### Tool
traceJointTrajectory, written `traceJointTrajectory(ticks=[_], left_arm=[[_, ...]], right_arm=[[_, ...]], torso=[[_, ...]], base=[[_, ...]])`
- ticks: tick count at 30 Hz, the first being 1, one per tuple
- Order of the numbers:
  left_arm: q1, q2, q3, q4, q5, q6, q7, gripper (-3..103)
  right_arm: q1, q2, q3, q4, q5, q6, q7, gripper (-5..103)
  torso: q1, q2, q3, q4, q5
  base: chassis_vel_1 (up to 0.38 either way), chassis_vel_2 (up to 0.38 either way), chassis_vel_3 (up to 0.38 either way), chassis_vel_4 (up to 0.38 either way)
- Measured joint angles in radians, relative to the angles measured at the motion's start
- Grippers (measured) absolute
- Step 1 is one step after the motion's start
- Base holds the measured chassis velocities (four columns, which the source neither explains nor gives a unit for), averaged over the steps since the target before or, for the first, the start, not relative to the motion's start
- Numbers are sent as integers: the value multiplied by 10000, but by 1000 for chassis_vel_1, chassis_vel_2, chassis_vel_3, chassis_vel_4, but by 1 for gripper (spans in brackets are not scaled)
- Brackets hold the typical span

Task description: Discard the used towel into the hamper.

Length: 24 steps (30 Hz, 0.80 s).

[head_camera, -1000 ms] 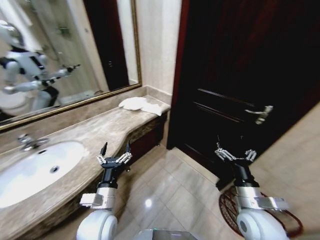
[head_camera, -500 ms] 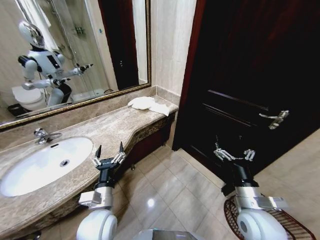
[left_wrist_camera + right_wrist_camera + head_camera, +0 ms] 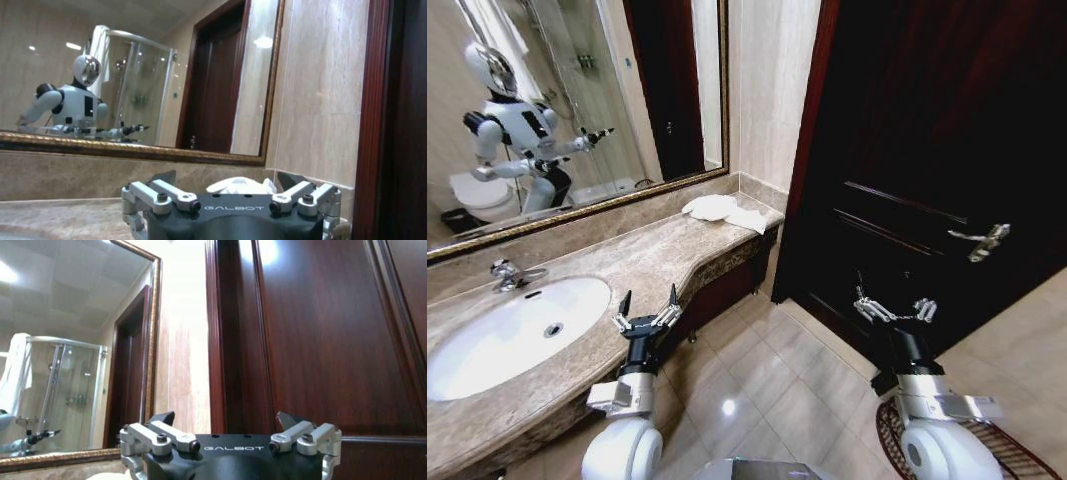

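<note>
Towel (image 3: 717, 209): white, crumpled, long axis along the table's (image 3: 627, 262) far end by the door-side corner. Hamper (image 3: 1007, 450): floor, beside right arm. Left gripper (image 3: 647, 310): jaws open, empty, at the table's front edge. Right gripper (image 3: 895, 310): jaws open, empty, above open floor.

White crumpled towel (image 3: 719, 209) on countertop's far end; wire hamper (image 3: 1007, 450) on floor.

The one readable text is the brand "GALBOT", in pale capitals on the dark body of the left gripper (image 3: 227, 192) in the left wrist view, and again on the right gripper (image 3: 227, 432) in the right wrist view. No other lettering, numbers or signs can be read.
</note>
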Motion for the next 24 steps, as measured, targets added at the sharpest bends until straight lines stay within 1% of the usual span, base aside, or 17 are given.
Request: traceJointTrajectory(ticks=[4, 8, 10, 11, 13, 17, 21, 24], left_arm=[[-26, 0, -59, 78, -1, -1, 156, 99], [-150, 0, -177, 178, -133, 59, 33, 101], [-227, 0, -212, 272, -223, 94, -101, 96], [-227, 0, -212, 272, -223, 94, -101, 96], [-279, 0, -200, 363, -185, 94, -176, 98], [-344, 0, -156, 440, -86, 114, -176, 100], [-485, 0, -172, 593, -5, 348, -213, 100], [-613, 0, -183, 687, 43, 414, -217, 100]], right_arm=[[8, -50, 2, -81, -34, 6, 6, 100], [-2, -91, 7, -103, -43, 6, 0, 100], [2, -100, 10, -135, -43, 6, -25, 100], [2, -100, 10, -135, -43, 6, -25, 100], [28, -78, 3, -195, -48, 5, -38, 100], [39, -71, -31, -240, -72, 4, -75, 100], [117, -91, -43, -300, -93, -5, -83, 100], [106, -92, -37, -323, -93, 6, -101, 100]], torso=[[0, 0, 0, 0, -1], [1, 0, 0, 2, -1], [1, 0, 0, 1, -1], [1, 0, 0, 1, -1], [1, 0, 0, 1, 0], [-2, 1, -1, 0, -1], [-1, 1, 0, 1, 0], [0, 0, 0, 0, 0]], base=[[-105, 99, 105, -104], [-92, 103, 104, -87], [-63, 79, 75, -93], [-63, 88, 73, -93], [-72, 80, 47, -73], [-66, 71, 64, -73], [-94, 88, 90, -95], [-126, 130, 129, -126]])
